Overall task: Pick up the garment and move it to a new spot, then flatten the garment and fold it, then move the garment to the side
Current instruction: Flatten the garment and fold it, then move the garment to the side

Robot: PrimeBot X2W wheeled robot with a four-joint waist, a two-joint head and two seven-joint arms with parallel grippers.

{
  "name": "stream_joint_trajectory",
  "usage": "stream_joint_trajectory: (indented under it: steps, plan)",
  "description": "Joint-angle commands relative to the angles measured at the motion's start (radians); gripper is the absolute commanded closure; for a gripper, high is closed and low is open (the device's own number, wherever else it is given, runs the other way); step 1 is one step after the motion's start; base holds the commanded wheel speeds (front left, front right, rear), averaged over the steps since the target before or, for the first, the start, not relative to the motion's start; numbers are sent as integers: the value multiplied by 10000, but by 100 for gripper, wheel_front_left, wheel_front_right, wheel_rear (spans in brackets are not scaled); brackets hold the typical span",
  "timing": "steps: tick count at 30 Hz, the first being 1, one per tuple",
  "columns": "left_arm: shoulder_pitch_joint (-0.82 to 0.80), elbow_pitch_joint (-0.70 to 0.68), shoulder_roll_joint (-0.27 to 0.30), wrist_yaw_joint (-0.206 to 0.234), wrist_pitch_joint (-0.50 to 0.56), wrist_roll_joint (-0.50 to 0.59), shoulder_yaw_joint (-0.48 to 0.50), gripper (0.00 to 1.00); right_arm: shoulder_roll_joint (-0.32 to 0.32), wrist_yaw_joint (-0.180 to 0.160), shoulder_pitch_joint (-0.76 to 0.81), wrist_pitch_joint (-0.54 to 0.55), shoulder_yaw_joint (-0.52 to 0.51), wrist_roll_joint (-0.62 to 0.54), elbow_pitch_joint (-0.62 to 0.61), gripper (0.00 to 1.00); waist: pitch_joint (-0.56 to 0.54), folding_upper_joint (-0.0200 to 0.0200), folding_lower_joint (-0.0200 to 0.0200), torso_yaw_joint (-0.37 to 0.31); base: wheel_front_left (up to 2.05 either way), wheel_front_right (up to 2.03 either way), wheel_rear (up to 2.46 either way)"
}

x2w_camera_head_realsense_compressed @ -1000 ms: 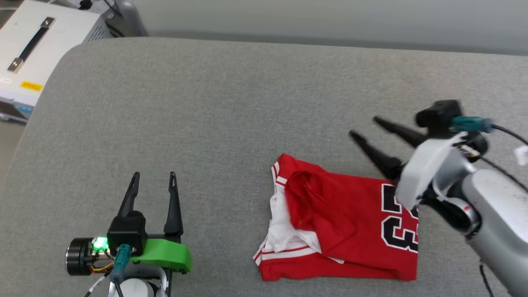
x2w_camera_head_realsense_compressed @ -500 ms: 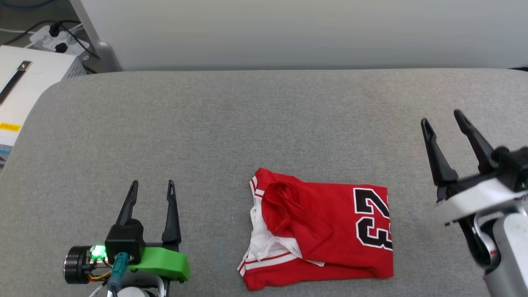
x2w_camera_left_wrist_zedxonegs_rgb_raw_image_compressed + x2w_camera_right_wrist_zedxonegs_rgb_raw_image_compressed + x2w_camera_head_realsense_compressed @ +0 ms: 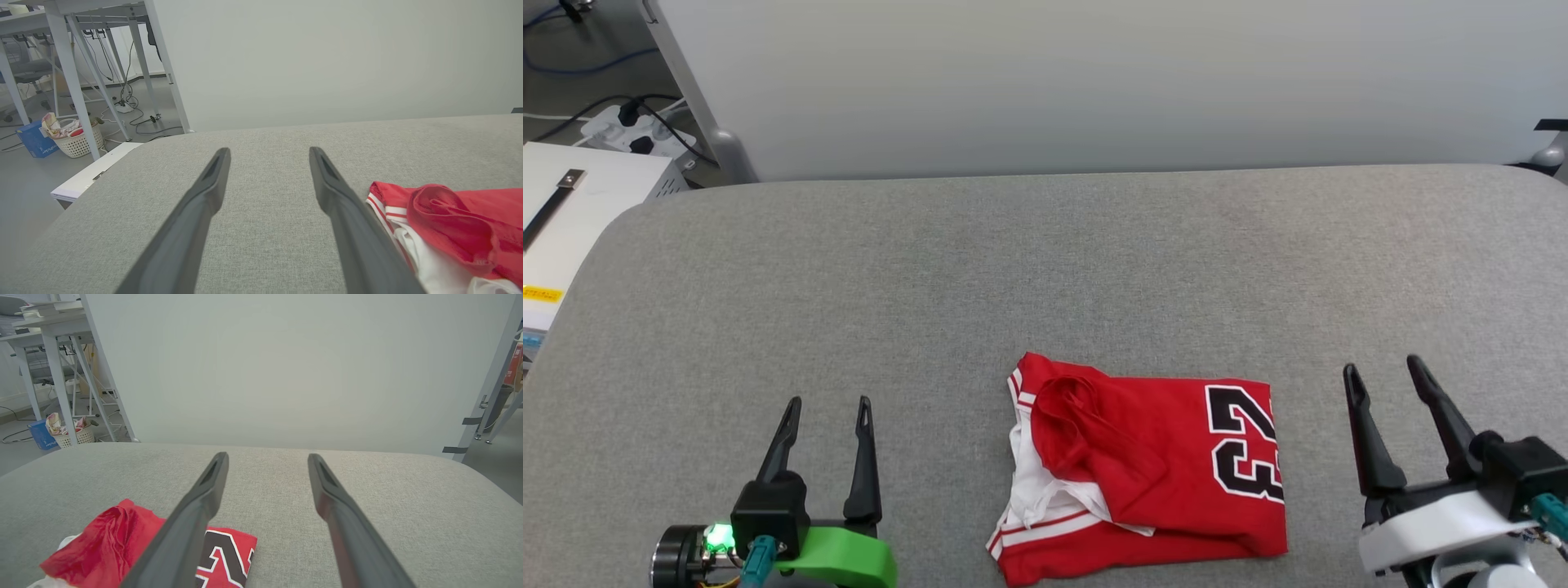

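The grey padded surface (image 3: 1045, 269) took up most of the head view, with a pale partition panel (image 3: 1094, 82) standing beyond both sets of fingertips. The garment (image 3: 1160, 465) lay folded into a rough rectangle on that surface between the two grippers, touching neither and closer to the right one. It was red, with black, white-outlined numerals "23" (image 3: 1245, 445) on the end toward the right gripper. A bunched red fold, a white sleeve (image 3: 1033, 490) and striped trim sat at the end toward the left gripper. The left gripper (image 3: 829, 402) was held well above the surface, fingers apart and holding nothing. The right gripper (image 3: 1382, 365) was likewise spread and empty. A white box (image 3: 572, 212) with a dark handle stood beyond the surface edge, outboard of the left gripper. In the left wrist view a white laundry basket (image 3: 79, 139) on the floor held crumpled cloth, too small to identify. That view cut the garment (image 3: 449, 212) off at its right and bottom edges. In the right wrist view the gripper's own left finger covered part of the numerals on the garment (image 3: 110, 539).
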Motion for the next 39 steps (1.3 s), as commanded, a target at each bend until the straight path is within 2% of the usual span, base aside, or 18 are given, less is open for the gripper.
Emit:
stream_joint_trajectory:
  steps: [1,10,19,23,27,29,33,37,39]
  plan:
    - [166,0,25,-58,-59,-73,5,0,67,-9,191,-45,-25,-59,-40,0,-27,0,0,15,0,0,0]
    - [268,107,8,-133,-59,-119,-9,0,341,-9,782,-46,-270,-182,221,0,-135,0,0,121,0,0,0]
    - [264,188,0,-182,-59,-147,-3,0,325,-9,725,-47,-261,-286,402,0,-219,0,0,162,0,0,0]
    - [243,189,-10,-175,-59,-154,11,0,27,-9,183,-47,-304,-305,147,0,-159,0,0,167,0,0,0]
    - [113,191,-16,-183,-59,-140,0,0,-643,-9,-859,53,-242,10,-134,0,8,0,0,215,0,0,0]
    - [14,194,-25,-190,-59,-134,-12,0,-1084,-9,-1433,610,-67,347,-209,0,105,0,0,266,0,0,0]
    - [-104,189,-52,-191,-59,-135,-19,0,-2209,-9,-2237,3631,799,1967,-125,0,315,0,0,382,0,0,0]
    - [-224,150,-94,-173,-59,-145,-8,0,-3225,-9,-2497,6870,1395,4110,-192,0,616,0,0,510,0,0,0]
    - [-286,132,-118,-175,-59,-151,-14,0,-3529,-9,-2468,7898,1503,4829,-172,0,776,0,0,569,0,0,0]
